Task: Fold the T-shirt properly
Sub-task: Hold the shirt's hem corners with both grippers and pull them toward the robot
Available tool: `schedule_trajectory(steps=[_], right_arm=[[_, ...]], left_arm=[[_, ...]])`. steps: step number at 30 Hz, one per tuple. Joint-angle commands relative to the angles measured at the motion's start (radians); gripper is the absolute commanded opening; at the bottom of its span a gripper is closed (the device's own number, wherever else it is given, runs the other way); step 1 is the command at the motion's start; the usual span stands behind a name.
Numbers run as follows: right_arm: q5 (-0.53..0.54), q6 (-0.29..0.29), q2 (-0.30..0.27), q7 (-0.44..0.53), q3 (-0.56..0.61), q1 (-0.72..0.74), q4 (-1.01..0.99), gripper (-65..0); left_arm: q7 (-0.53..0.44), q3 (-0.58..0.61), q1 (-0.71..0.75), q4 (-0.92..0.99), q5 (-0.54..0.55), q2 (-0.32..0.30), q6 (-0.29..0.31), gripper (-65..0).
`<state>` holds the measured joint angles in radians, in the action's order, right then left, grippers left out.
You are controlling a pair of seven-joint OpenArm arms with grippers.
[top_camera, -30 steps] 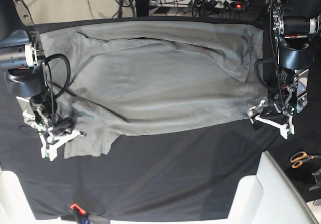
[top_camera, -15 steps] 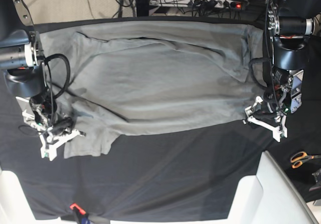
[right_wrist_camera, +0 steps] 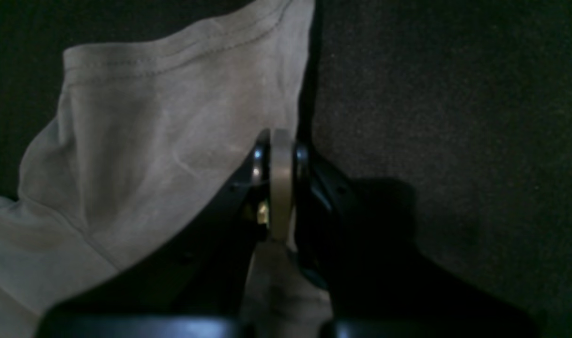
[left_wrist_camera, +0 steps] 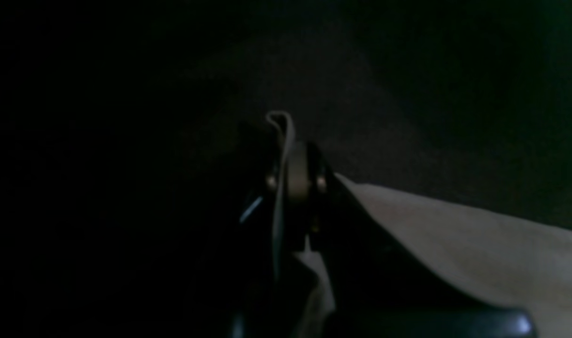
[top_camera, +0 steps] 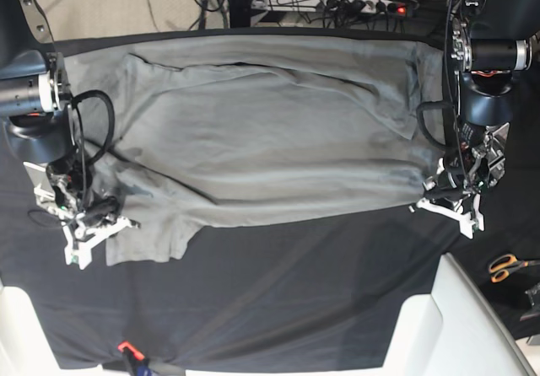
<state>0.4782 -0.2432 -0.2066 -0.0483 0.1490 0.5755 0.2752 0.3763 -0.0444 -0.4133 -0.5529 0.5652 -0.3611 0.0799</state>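
Both grippers, left gripper (top_camera: 445,201) and right gripper (top_camera: 94,233), pinch the T-shirt (top_camera: 270,131) near the table cloth's (top_camera: 295,292) side edges; thin bites could slip when lifted.

T-shirt (top_camera: 270,131) plain light grey; table cloth (top_camera: 278,292) black; scissors (top_camera: 509,265) orange-handled.

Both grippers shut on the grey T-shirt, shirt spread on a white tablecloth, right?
Not quite: the cloth under the T-shirt is black, not white, as the base view shows. The rest holds: the left gripper and right gripper are each shut on the shirt's fabric.
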Motion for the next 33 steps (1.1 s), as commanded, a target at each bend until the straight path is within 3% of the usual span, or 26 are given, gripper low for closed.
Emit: schedule_trajectory(steps=[1, 5, 11, 16, 33], right_arm=[[0.006, -0.002, -0.009, 0.021, 0.001, 0.03, 0.019, -64.8], [0.006, -0.002, -0.007, 0.023, 0.001, 0.033, 0.025, -64.8], [0.006, 0.002, -0.011, 0.023, 0.002, 0.031, 0.106, -64.8], [0.006, 0.002, -0.02, 0.023, 0.002, 0.047, 0.123, -64.8], [0.003, -0.008, -0.024, 0.028, 0.004, 0.108, 0.17, -64.8]], left_arm=[[0.013, -0.001, -0.031, -0.003, -0.01, -0.023, -0.009, -65.0], [0.014, -0.001, -0.069, -0.005, -0.014, -0.032, -0.007, -65.0], [0.016, -0.001, -0.111, -0.029, -0.116, -0.029, -0.007, -65.0], [0.017, -0.001, -0.097, -0.115, -0.119, -0.029, -0.01, -65.0], [0.013, -0.001, -0.097, -0.12, -0.127, -0.016, -0.01, -65.0]])
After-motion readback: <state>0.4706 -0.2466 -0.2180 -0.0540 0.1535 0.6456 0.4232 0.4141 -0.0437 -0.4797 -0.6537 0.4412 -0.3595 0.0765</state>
